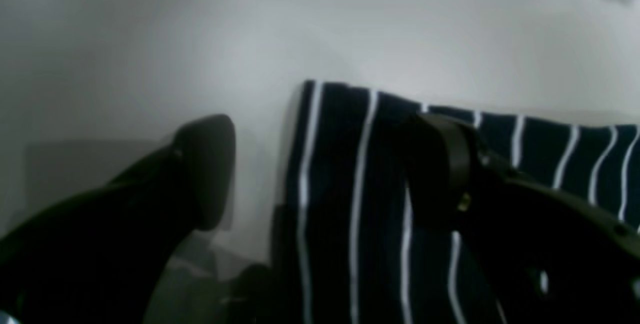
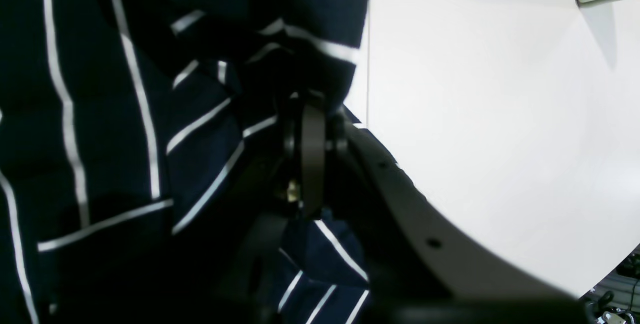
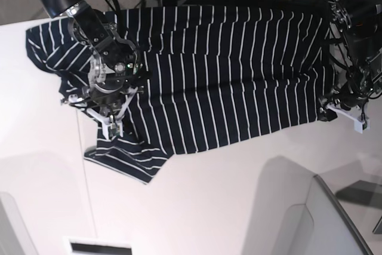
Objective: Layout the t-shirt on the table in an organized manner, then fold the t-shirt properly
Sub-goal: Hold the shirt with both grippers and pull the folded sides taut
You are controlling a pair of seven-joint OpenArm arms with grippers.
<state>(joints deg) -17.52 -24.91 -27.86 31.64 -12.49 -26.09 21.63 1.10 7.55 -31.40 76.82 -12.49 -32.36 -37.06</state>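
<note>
While the t-shirt (image 3: 215, 70) is lying spread across the far part of the white table (image 3: 227, 207), I am reading the two arms as working its opposite ends. In the base view, my right pincer (image 3: 112, 125) is sitting on the shirt's bunched end near a folded-over flap, and its jaws are together, clamped on a gather of striped cloth; I judge this hold is there to pull that crumpled end out flat. My left pincer (image 3: 346, 110) is closing at the opposite edge of the garment with its jaws still apart and nothing between them, probably lined up to take that edge.

The right wrist view is showing what the base view cannot: the closed fingertips (image 2: 312, 153) pinching the fabric, with folds piling beside them and bare table (image 2: 500, 113) off to the side. The left wrist view is showing one finger (image 1: 207, 169) over bare table and the other over the striped cloth, so the shirt's edge (image 1: 310, 164) is lying inside the gap, not yet gripped. Only the base view is giving the whole layout: the body mostly flat, one end still rumpled. Laying-out is unfinished; folding is not yet begun.
</note>
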